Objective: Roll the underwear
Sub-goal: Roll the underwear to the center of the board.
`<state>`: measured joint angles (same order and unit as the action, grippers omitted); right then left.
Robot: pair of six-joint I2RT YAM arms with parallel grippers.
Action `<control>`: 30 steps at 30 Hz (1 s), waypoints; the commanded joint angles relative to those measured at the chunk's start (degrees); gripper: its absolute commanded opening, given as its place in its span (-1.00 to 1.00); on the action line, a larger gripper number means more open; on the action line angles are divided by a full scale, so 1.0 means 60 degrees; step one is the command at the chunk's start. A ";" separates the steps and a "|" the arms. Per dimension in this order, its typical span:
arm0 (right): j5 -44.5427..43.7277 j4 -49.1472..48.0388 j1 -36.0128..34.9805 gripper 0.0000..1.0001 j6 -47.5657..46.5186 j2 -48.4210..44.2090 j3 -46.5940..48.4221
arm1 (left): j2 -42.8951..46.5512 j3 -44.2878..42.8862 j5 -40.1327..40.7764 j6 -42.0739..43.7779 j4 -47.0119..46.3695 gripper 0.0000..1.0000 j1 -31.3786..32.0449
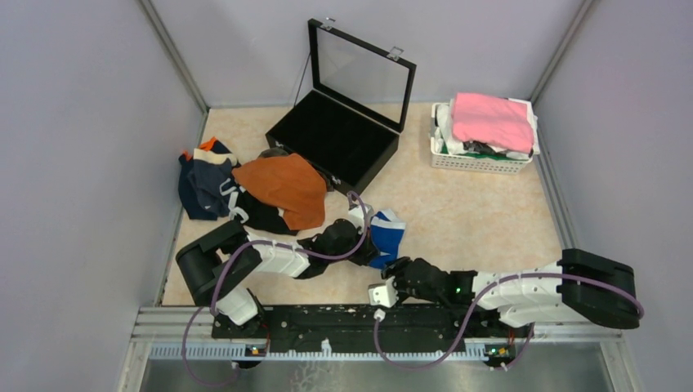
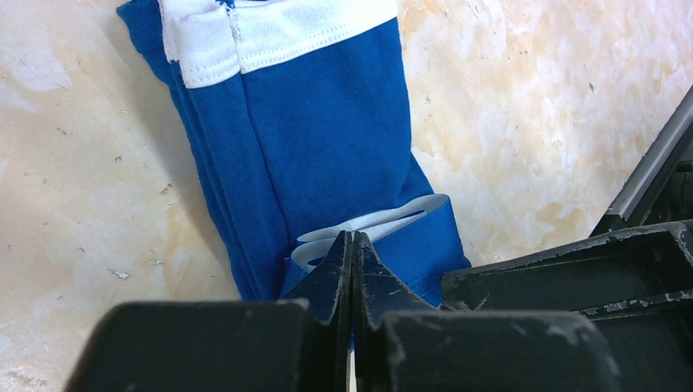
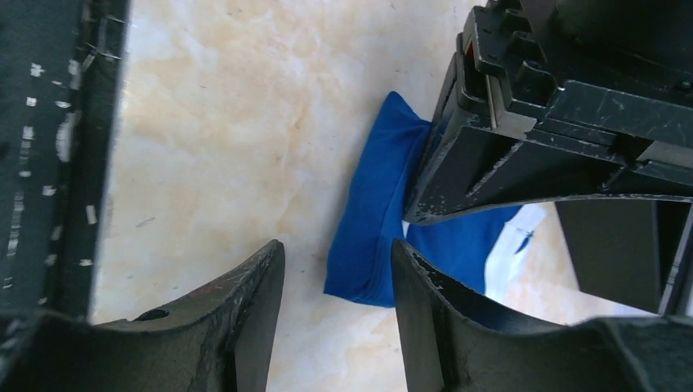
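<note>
Right now the royal blue underwear (image 2: 327,147) is what matters. It lies folded into a narrow strip on the marbled tabletop (image 2: 572,98). In the left wrist view its long axis runs from the white waistband at the top of the frame straight down to my left gripper (image 2: 353,242) at bottom centre. So the strip points directly away from those jaws, and they sit at its near, leg end. They are pressed together, tips touching, right on the curl of white trim. I cannot tell whether a thin edge of hem is caught between them.

My right gripper (image 3: 337,255) has its jaws spread with nothing between them. In the right wrist view the blue strip lies just beyond the gap and a little to the right. Its far part is hidden behind the body of my left gripper, which fills the upper right of that frame. From above, the strip sits at centre frame, just beside the left wrist and just above the right jaws. Both arms are close, but the left is the one already on the cloth.

I judge that a roll has to travel along the long axis, from the trim end toward the waistband. The left jaws are lined up for that, while the right jaws face the strip's side edge and could steady it.

The rust-orange pair (image 1: 282,189) and the navy pair (image 1: 204,184) lie heaped at the left of the top view, well apart from both grippers.
</note>
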<state>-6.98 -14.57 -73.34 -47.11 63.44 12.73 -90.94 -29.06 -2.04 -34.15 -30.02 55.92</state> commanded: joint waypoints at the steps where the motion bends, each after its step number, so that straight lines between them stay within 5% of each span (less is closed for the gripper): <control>1: -0.1161 -0.1310 -0.0211 0.01 -0.0685 0.0617 -0.0140 | -0.0489 0.0342 0.0254 0.0287 0.1572 -1.00 -0.0055; 30: -0.1379 -0.2285 -0.0114 -0.11 -0.0711 0.2125 -0.0261 | -0.0509 0.0157 0.0263 0.0387 0.1821 -1.00 -0.0136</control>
<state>-15.51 -29.47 -74.13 -53.39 73.71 11.62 -91.31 -29.52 -2.09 -34.13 -29.69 55.59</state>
